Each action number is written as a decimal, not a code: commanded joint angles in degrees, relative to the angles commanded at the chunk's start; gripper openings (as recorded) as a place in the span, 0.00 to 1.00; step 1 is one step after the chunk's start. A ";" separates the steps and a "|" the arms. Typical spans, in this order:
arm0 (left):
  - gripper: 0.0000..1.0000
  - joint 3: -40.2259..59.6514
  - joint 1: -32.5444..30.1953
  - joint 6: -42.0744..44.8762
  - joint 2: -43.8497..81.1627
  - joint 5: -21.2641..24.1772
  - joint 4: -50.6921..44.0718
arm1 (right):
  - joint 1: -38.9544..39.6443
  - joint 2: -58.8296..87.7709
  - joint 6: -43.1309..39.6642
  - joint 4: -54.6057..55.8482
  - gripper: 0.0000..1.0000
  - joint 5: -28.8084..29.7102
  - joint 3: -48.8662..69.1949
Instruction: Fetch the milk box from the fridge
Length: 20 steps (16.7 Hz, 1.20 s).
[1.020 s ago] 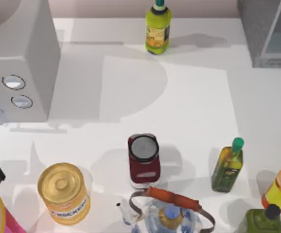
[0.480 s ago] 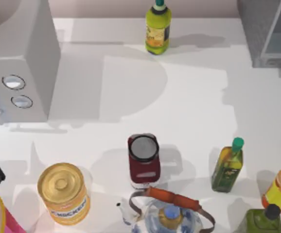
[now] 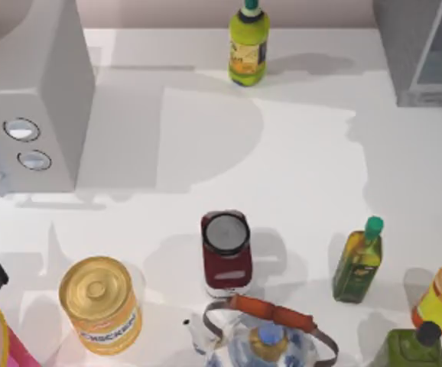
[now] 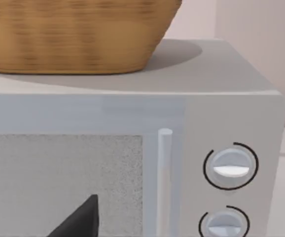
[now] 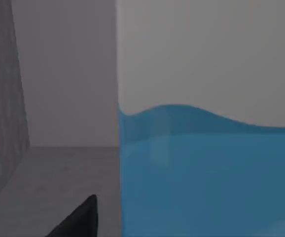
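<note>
White-and-blue milk box (image 5: 206,148), speckled dark-grey fridge (image 3: 404,46)

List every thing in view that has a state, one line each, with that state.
fridge: door open, inside exposed.
milk box: upright inside the fridge, close ahead of the right wrist camera.
microwave: door shut, a basket on top.
yellow-green bottle: upright, capped.
oil bottle: upright, capped.
dark red jar: upright, lid on.
yellow can: upright, sealed.
</note>
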 joint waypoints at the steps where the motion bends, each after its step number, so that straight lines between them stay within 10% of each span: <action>1: 1.00 0.00 0.00 0.00 0.00 0.00 0.00 | 0.23 1.22 -0.01 -1.18 1.00 0.25 2.59; 8: 1.00 0.00 0.00 0.00 0.00 0.00 0.00 | 0.79 3.56 -0.05 -3.96 1.00 0.83 7.22; 20: 1.00 0.00 0.00 0.00 0.00 0.00 0.00 | 0.79 3.56 -0.05 -3.96 0.10 0.83 7.22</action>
